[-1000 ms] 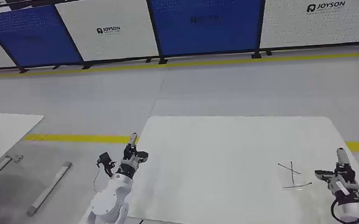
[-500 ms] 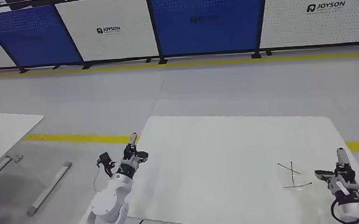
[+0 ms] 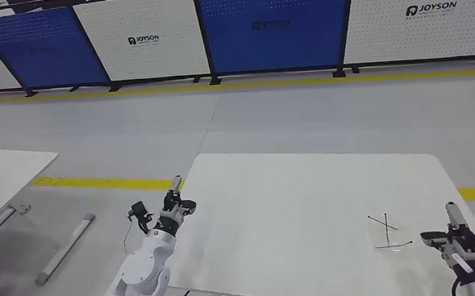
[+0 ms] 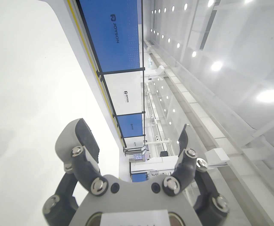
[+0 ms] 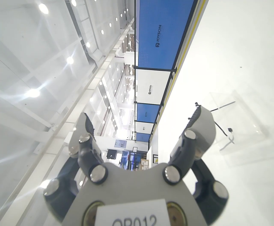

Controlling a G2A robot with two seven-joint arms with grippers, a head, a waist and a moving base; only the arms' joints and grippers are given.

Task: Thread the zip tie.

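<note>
Movement only on right arm, slid slightly nearer off the surface's near-right corner with jaws released and empty, left arm parked at left edge, jaws likewise released; zip ties lie untouched in clear tray near right, so threading not started.

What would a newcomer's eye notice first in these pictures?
A wide white table dominates the top view. Thin black zip ties lie in a clear tray close to the open right end effector, while the open left end effector sits at the opposite edge.
</note>
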